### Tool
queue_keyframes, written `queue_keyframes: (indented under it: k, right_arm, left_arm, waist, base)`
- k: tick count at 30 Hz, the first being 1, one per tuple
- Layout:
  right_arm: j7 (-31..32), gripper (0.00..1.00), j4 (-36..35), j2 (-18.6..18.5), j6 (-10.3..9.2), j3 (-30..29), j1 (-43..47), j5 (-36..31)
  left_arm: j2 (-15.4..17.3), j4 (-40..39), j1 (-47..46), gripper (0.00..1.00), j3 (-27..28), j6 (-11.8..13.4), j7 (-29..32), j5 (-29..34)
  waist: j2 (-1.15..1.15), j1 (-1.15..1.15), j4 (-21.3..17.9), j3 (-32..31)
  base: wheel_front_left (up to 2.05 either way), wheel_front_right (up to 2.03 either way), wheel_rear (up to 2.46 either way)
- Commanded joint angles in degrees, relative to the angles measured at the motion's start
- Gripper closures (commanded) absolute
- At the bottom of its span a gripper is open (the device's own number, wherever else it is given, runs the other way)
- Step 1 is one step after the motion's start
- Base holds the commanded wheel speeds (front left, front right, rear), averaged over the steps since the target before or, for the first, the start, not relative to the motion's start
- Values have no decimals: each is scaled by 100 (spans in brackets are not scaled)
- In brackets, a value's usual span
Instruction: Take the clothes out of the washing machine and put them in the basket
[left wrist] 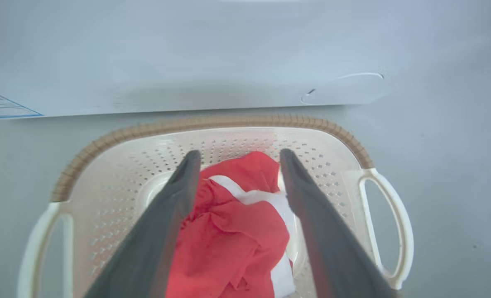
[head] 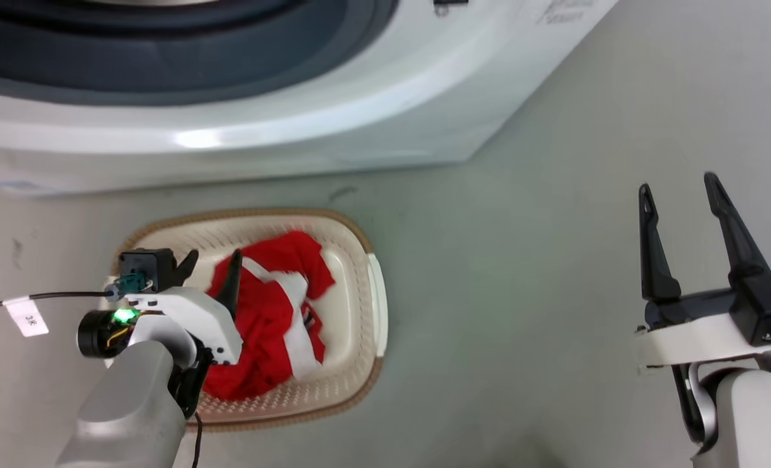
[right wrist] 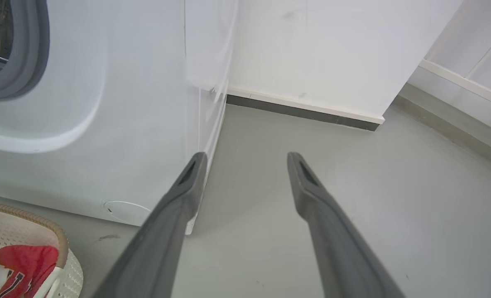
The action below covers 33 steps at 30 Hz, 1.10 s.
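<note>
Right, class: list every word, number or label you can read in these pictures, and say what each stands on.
"3K", as best it reads: white tag on the black cable.
Faint grey lettering on the washing machine: too blurred to read.
Blue-edged sticker on the washing machine: too small to read.
Navy-and-white lettering on the red jersey in the basket: mostly cut off, unreadable.

Grey floor [head: 541,292] under the basket [head: 354,305] and washing machine [head: 359,110].
</note>
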Motion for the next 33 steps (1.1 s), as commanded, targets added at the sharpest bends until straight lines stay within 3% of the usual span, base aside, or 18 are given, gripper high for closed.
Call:
queue_keyframes:
  k: [1, 7, 18, 25, 33]
  right_arm:
    - [-13, 0, 18, 1, -4, -38, 57, -43]
    - [-13, 0, 174, 0, -4, -208, 228, -122]
    - [-13, 0, 286, 0, -4, -377, 635, -127]
    - [-13, 0, 233, 0, -5, -308, 1015, 1]
    - [-13, 0, 121, 0, -5, -215, 1506, 217]
  left_arm:
    - [30, -208, 115, 0, 78, 0, -11, 94]
    - [4, -1861, 821, 0, 813, 74, -12, 744]
    - [-481, -4160, 2259, 0, 2061, 164, -12, 1818]
    - [-882, -4876, 3078, 0, 2316, 224, -13, 2298]
    - [-1167, -4957, 3721, 0, 2474, 182, -13, 2426]
  waist:
    - [0, 0, 225, -556]
    - [0, 0, 492, -1348]
    - [0, 0, 777, -2396]
    - [0, 0, 808, -2827]
    - [0, 0, 738, -3196]
  base:
    - [0, 0, 0]
    - [0, 0, 0]
    - [0, 0, 0]
    - [0, 0, 0]
    - [0, 0, 0]
